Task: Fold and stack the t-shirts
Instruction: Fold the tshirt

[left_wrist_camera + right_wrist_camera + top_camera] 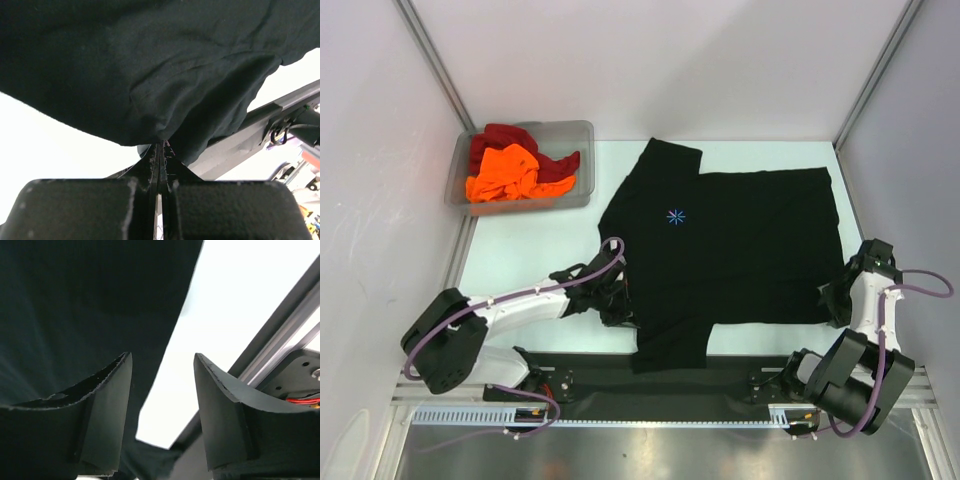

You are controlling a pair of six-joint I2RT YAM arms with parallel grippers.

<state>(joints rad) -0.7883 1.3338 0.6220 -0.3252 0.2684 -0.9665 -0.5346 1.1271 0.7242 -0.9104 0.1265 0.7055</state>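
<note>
The black t-shirt [740,250] lies spread on the table with its light-blue starburst mark [676,215] up, one sleeve hanging toward the near edge. My left gripper [618,296] is shut on the shirt's left edge; in the left wrist view the cloth [165,90] bunches at the closed tips [161,146]. My right gripper [840,300] is open at the shirt's near right corner; in the right wrist view [162,365] the shirt's hem [75,310] lies beside the left finger. The orange t-shirt [505,172] and dark red t-shirt [505,138] lie crumpled in the bin.
The clear grey plastic bin [575,190] stands at the back left of the white table [530,250]. White walls with metal posts close in the sides and back. A black rail [650,385] runs along the near edge by the arm bases.
</note>
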